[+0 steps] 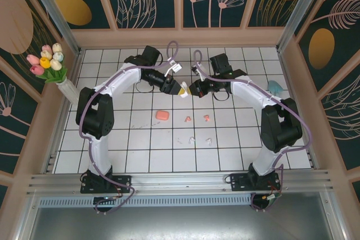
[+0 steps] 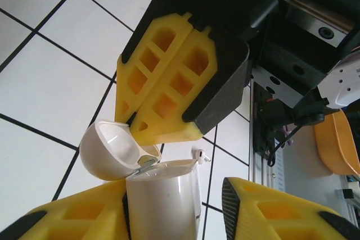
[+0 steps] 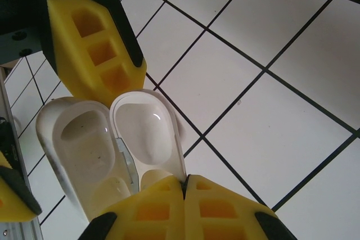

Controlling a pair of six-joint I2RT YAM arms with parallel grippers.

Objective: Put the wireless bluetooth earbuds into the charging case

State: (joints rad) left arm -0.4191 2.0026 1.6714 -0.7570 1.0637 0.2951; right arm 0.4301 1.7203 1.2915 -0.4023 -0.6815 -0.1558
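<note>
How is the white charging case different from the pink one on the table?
The white case has its lid open; the pink case looks shut. The white case stands between the left gripper's jaws; the pink case lies free on the table. Both are small and rounded.

Centre back: left pincer [image 1: 183,90] and right pincer [image 1: 193,90] meet at the open charging case [image 2: 163,195], and we see the way between them closed.
Front tiles: free surface [image 1: 140,155], save scattered earbuds [image 1: 206,118] and pink case [image 1: 162,115].
Left corner: tulip vase [image 1: 68,89].
</note>
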